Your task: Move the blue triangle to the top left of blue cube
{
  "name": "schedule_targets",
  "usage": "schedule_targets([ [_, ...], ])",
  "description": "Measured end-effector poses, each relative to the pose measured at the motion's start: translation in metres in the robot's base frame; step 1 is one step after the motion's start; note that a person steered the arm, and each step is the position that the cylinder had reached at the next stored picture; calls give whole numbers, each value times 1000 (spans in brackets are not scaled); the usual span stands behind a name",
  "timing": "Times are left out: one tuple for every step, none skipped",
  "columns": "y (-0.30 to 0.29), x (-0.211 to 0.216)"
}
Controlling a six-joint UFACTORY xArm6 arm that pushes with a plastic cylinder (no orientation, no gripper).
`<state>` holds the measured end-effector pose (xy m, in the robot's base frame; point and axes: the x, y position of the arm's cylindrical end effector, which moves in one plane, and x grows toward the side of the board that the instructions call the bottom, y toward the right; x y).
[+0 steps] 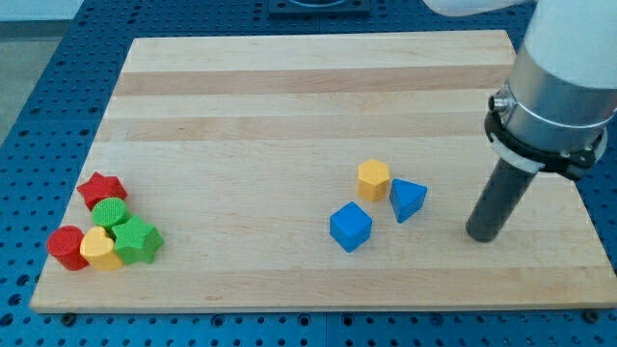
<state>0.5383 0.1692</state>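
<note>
My tip [482, 236], the lower end of a straight dark rod, rests on the pale wooden board [289, 106] near its right edge, closer to the bottom-right corner than to the top-right one. I carry no fingers, so there is nothing to spread, press together or pinch; the rod ends plainly and touches no block.

The blue triangular block [407, 200] lies to the view's left of my tip, apart from it, with bare board between the two. It sits just beside the orange hexagonal block [373, 179], on that block's lower right; whether the two touch cannot be determined. The blue cube [350, 226] lies to the lower left of the blue triangular block, near it, with a narrow gap between them. The blue triangular block is therefore at the upper right of the blue cube, and the orange hexagonal block stands directly above the cube and slightly to its right. These three blocks form a tight group right of the board's centre, in its lower half.

A second group is packed near the bottom-left corner of the board:
- red star-shaped block [101, 190], uppermost;
- green ribbed round block [110, 213], just below it;
- green star-shaped block [139, 240], at the lower right;
- yellow block [98, 248], shape unclear, beside it;
- red ribbed cylinder [67, 247], nearest the left edge.

The board rests on a blue perforated bench [39, 116].
</note>
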Motion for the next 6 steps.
schedule_targets([
  [-18,-13],
  [-47,-38],
  [-69,-47],
  [-75,-47],
  [-97,-32],
  [-122,-6],
])
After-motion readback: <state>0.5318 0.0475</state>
